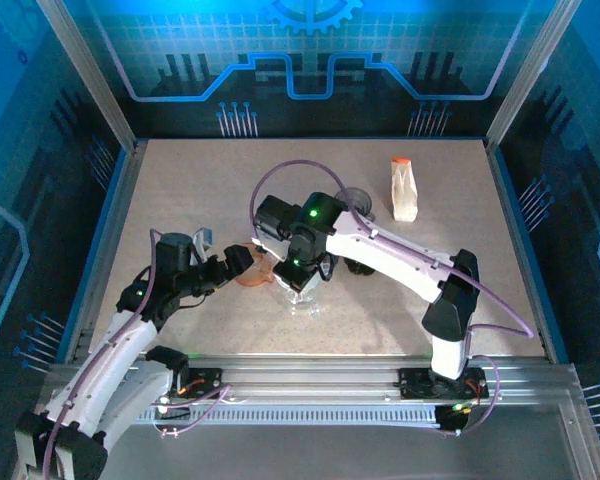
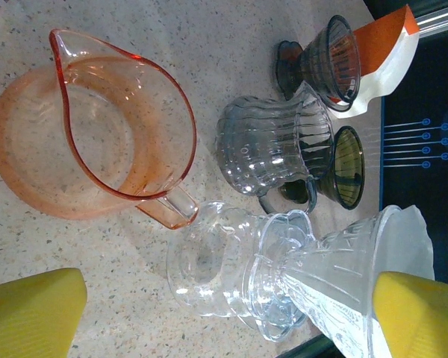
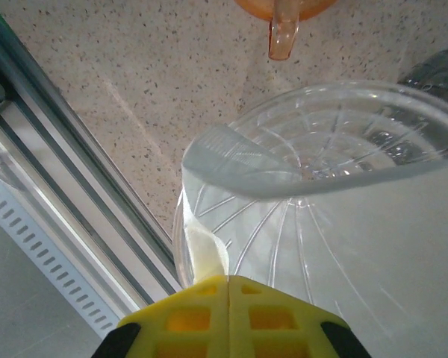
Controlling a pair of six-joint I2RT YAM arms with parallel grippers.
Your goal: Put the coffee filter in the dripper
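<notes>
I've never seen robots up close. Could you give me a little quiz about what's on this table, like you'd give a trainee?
1. True or false: the right hand is shut on a white paper filter.
2. What colour is the pitcher in front of the open left hand? A green, B orange, C black.
3. Fill the gap: the paper filter reaches into a clear, ribbed ____.

Key: 1 true. 2 B. 3 dripper.
</notes>
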